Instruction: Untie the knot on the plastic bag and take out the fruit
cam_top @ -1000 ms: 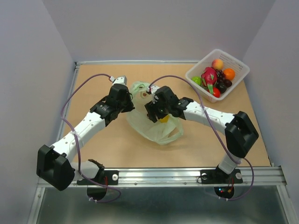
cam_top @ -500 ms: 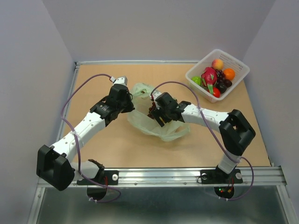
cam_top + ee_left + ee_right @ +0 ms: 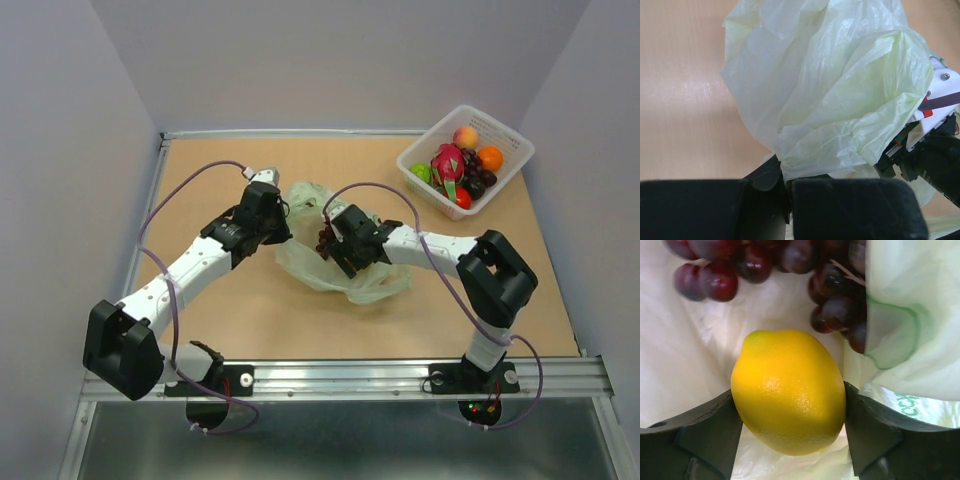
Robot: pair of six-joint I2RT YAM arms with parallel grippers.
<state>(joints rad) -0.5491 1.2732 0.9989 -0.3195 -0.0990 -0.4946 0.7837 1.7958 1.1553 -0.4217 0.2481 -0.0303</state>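
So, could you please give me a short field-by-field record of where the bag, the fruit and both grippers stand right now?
left gripper: clamped on a fold of the plastic bag, holding it up
right gripper: reaching inside the bag, its fingers pressed against both sides of the yellow fruit
grapes: in the bag, just beyond the yellow fruit
basket: far right corner, apart from the bag, holding the dragon fruit and small round fruits
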